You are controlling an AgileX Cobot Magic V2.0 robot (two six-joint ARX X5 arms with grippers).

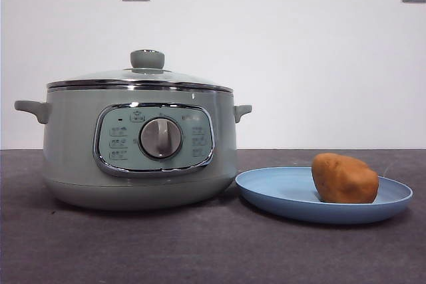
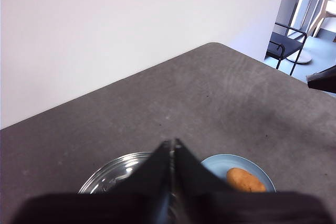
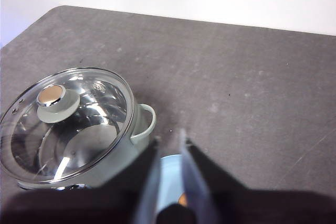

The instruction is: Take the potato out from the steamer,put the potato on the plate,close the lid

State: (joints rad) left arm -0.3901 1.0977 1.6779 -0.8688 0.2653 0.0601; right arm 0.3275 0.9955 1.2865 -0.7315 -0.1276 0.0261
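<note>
The sage-green steamer point(image 1: 140, 157) stands at the left of the table with the glass lid point(image 1: 146, 74) seated on its chrome rim. To its right the orange-brown potato point(image 1: 345, 179) lies on the light-blue plate point(image 1: 279, 194). Neither gripper shows in the front view. My left gripper point(image 2: 172, 142) hangs high above the lid point(image 2: 113, 174) and plate point(image 2: 215, 163), jaws shut and empty, with the potato point(image 2: 245, 180) visible below. My right gripper point(image 3: 170, 137) is also raised, jaws slightly open with nothing held, above the plate point(image 3: 170, 174) and beside the lid point(image 3: 68, 124).
The dark grey table point(image 1: 213, 251) runs back to a white wall with two sockets. A black tip of the other arm point(image 2: 323, 80) shows at the edge of the left wrist view. A chair point(image 2: 286, 43) stands beyond the table's corner.
</note>
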